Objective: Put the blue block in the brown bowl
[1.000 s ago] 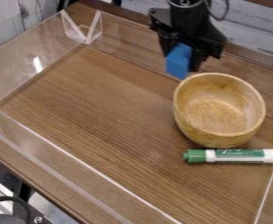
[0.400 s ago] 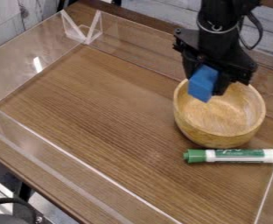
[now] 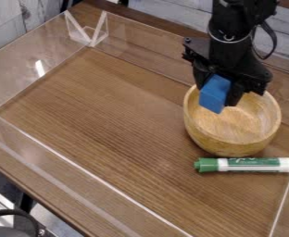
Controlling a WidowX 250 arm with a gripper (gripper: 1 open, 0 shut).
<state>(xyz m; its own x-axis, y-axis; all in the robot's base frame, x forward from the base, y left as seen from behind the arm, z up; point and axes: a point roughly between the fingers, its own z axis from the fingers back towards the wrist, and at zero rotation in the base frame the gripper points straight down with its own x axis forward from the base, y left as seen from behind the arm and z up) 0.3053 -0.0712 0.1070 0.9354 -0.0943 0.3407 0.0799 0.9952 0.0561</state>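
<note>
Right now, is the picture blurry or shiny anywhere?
In the camera view, white glare streaks run along the clear plastic walls at the left. The whole image is soft and low in detail, so the marker's print is unreadable. The blue block in the gripper and the brown bowl look evenly lit.

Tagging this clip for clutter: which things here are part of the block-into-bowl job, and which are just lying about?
Part of the job:
- blue block, held in the gripper over the bowl
- brown bowl, on the right of the table

Just lying about:
- green-and-white marker, flat on the table in front of the bowl
- clear plastic wall around the wooden table
</note>
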